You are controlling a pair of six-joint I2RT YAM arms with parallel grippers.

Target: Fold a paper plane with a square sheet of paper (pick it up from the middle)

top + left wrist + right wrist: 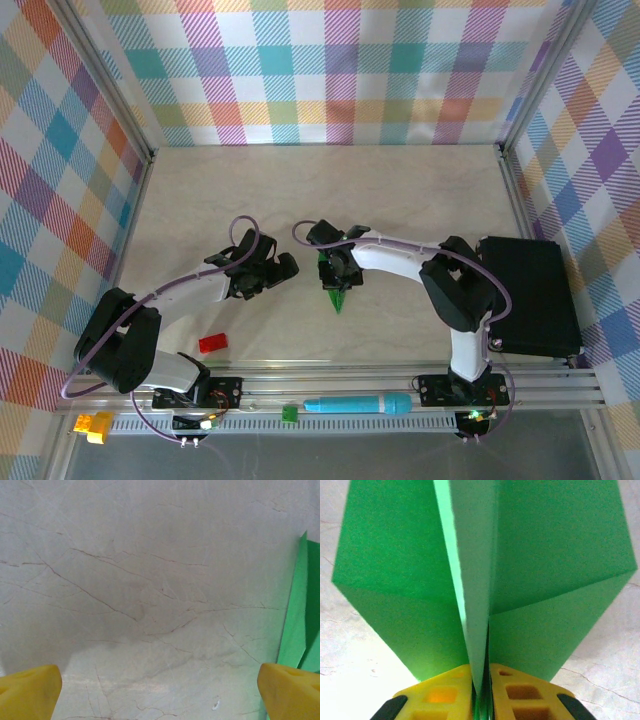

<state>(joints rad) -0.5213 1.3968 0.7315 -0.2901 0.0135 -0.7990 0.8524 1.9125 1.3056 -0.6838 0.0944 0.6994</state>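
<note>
We take the teal marker [357, 405] as our landmark; it lies lengthwise on the aluminium rail [560, 386] along the near edge. Just to its left on the same rail sits a tiny green block [289, 413]; far to its left, near the rail's end, we see a yellow block [93, 426]. Beyond the marker and to its left a red block [212, 343] rests on the pale marbled tabletop [320, 190]; beyond it and well to its right lies a flat black case [528, 295], slightly askew. Plaid pastel walls [330, 70] enclose the tabletop on the sides away from the marker.
</note>
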